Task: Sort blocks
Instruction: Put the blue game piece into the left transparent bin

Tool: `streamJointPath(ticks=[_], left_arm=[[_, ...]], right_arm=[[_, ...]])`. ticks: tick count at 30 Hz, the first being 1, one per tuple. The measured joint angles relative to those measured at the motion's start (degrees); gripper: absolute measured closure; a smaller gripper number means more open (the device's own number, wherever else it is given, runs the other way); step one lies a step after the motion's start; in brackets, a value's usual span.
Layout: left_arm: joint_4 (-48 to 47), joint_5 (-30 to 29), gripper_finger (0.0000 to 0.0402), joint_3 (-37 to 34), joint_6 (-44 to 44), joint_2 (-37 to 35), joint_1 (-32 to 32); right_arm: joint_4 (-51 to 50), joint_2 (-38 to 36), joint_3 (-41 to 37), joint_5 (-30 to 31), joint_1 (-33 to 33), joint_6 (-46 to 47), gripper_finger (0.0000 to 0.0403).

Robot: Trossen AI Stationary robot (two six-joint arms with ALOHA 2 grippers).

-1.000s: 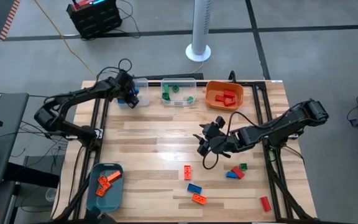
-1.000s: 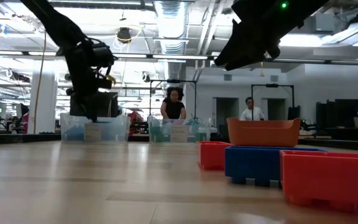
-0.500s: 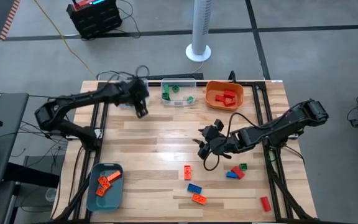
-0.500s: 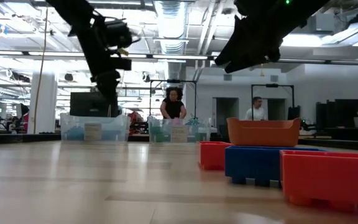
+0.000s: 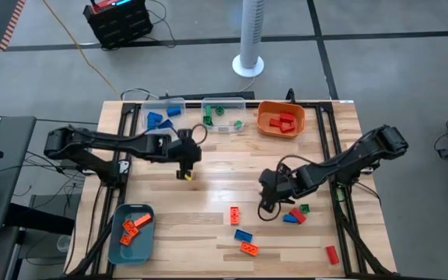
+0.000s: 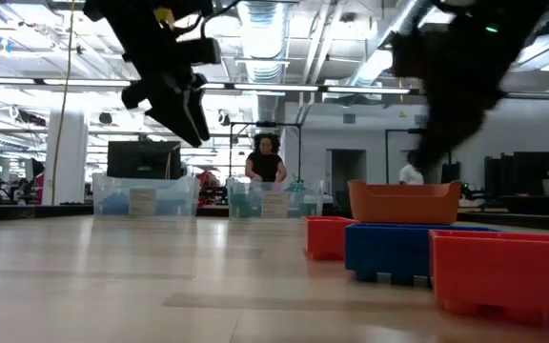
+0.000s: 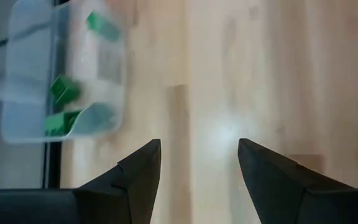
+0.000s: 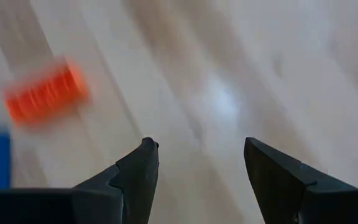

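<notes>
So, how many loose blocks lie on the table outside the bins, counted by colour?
Orange blocks: 2
Blue blocks: 2
Red blocks: 2
Green blocks: 1
Total: 7

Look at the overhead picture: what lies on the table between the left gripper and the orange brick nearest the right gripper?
Only bare wood, as the high view shows, from the left gripper to the orange brick.

left gripper (image 5: 183,173) open above mid-table; right gripper (image 5: 264,204) open, pointing down.
</notes>
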Motion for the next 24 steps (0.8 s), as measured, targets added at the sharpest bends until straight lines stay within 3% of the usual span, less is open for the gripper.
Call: streamJointPath(ticks=[5, 13, 18, 24], left_arm=[[1.14, 0.16, 0.0191, -0.02, -1.08, 0.07, -3.39], [1.45, 2.90, 0.0191, -0.30, -1.03, 1.57, -4.22], [7.99, 5.67, 0.0191, -5.01, 0.65, 1.40, -4.21], [11.64, 5.66, 0.0191, -9.21, 0.46, 1.40, -4.21]], right_arm=[[-8.79, 2.65, 1.03, -7.19, 2.35, 2.88, 0.0155], [-24.82, 10.43, 12.31, -15.98, 5.55, 6.09, 0.0155], [-29.47, 15.60, 18.25, -17.75, 9.15, 4.05, 0.0155], [-35.68, 20.15, 19.59, -18.29, 16.01, 0.42, 0.0155]])
